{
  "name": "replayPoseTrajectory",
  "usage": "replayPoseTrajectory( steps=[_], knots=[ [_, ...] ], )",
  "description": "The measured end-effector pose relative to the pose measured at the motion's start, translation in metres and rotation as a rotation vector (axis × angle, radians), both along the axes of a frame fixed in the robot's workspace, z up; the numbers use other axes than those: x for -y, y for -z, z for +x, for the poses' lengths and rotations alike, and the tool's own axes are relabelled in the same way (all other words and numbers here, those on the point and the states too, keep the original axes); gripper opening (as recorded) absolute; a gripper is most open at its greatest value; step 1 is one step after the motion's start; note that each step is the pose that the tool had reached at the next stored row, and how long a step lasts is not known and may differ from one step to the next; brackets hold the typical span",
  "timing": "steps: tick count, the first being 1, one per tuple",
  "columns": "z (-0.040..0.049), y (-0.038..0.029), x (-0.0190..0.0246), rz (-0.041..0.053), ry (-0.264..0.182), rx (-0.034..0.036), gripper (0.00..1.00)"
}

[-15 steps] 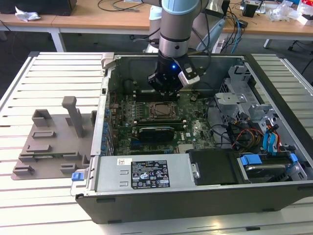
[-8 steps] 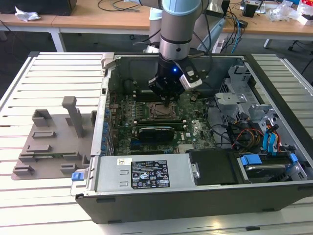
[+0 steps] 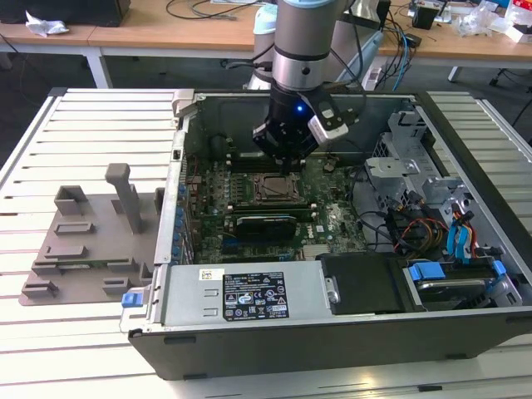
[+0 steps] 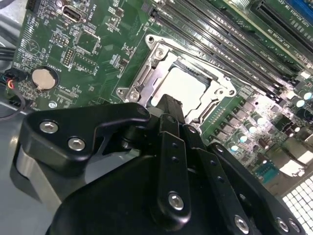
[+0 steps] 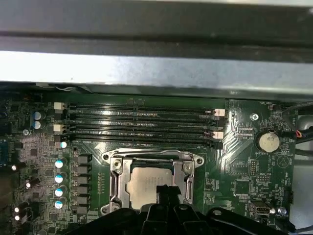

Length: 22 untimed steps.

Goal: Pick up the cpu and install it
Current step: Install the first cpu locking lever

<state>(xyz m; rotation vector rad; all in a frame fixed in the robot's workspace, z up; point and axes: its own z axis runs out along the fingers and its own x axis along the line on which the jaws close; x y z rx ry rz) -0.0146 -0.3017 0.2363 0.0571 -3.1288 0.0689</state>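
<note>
Your gripper (image 3: 287,164) hangs straight over the socket (image 3: 273,189) in the middle of the motherboard (image 3: 332,218), inside the open case (image 3: 465,133). The cpu (image 5: 149,183) lies flat in the socket, its pale metal top showing in both wrist views, with the steel frame (image 4: 146,78) around it on all sides. It lies directly below the fingertips (image 4: 168,105), which come together in a narrow point over one edge of the chip; they look pressed together with nothing between them, and you cannot tell from these views whether the tip touches the chip or stands just above it.

The chip is square, so no long axis matters. Room is tight sideways: frame walls beside the chip, memory slots (image 5: 142,125) just beyond the socket, capacitors (image 5: 59,171) on another side. Above the socket is open.
</note>
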Motion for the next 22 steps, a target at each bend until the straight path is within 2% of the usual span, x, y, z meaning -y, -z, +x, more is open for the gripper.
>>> replayPoseTrajectory(
  steps=[10,17,22],
  knots=[
    [0.0,-0.0064,0.0,-0.0001,0.0,0.0,0.11],
    [0.0,-0.0165,0.0,0.0,0.0,0.0,0.11],
    [0.0,-0.0181,0.0,-0.0001,0.0,0.0,0.11]
  ],
)
